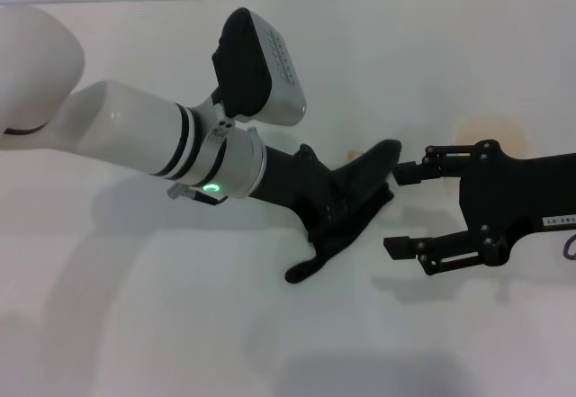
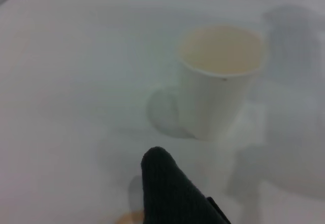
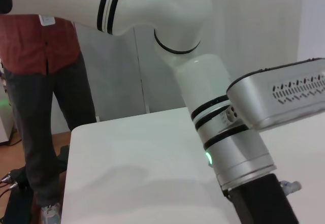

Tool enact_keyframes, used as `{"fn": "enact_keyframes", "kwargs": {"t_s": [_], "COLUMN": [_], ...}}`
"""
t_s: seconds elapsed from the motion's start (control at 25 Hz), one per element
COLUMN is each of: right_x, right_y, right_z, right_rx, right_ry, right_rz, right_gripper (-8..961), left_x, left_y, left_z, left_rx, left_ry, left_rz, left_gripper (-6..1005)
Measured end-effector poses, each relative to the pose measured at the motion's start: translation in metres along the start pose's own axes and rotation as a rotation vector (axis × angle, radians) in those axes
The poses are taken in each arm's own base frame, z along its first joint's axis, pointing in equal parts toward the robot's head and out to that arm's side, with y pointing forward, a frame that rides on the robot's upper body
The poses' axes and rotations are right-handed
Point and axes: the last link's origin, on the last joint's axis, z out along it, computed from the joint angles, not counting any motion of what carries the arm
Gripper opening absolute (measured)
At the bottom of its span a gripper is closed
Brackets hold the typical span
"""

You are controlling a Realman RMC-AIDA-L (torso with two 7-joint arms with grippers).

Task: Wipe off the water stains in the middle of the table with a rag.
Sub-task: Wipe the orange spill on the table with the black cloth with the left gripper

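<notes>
One cup only, missing from the head view. Seen there: left tool reaching in from the left to mid-surface, black on black with the rag bunched around its end. Cannot tell whether spread or pressed together. Rag lying long and slantwise, one pointed corner aimed up and toward the right tool, the other tip trailing down toward the near edge. Sliver of orange-brown stain showing just beside the rag's upper edge, the rest hidden if any. Cup's faint round mouth farther right, apart from the rag. Right tool entering from the right, spread wide, upper finger close to the rag's pointed corner, contact unclear.

From the left wrist: white paper cup upright on the surface, inside tinted pale tan, contents not discernible. Rag's rounded black tip pointing toward the cup, well short of it. Trace of orange stain beside the rag's edge.

From the right wrist: left arm slanting down over the surface, green light lit near its wrist. Person in a red shirt standing past the far edge.
</notes>
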Motion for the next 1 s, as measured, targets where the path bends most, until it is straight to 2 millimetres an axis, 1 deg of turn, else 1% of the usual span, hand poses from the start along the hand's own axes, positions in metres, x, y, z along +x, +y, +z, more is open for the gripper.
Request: {"fn": "enact_keyframes", "kwargs": {"t_s": [0.24, 0.44, 0.72, 1.0], "right_x": [0.000, -0.001, -0.001, -0.001], "right_y": [0.000, 0.000, 0.000, 0.000], "right_z": [0.000, 0.000, 0.000, 0.000], "right_rx": [0.003, 0.003, 0.000, 0.000], "right_ry": [-0.001, -0.001, -0.001, -0.001], "right_rz": [0.000, -0.002, 0.005, 0.008], "right_gripper": [825, 824, 824, 825], "left_x": [-0.001, -0.001, -0.002, -0.003], "left_y": [0.006, 0.004, -0.011, -0.029], "left_z": [0.002, 0.002, -0.002, -0.016], "left_rx": [-0.026, -0.013, 0.071, 0.144], "left_ry": [0.001, 0.004, 0.006, 0.030], "left_rz": [-0.003, 0.003, 0.001, -0.028], "left_gripper": [73, 75, 78, 81]}}
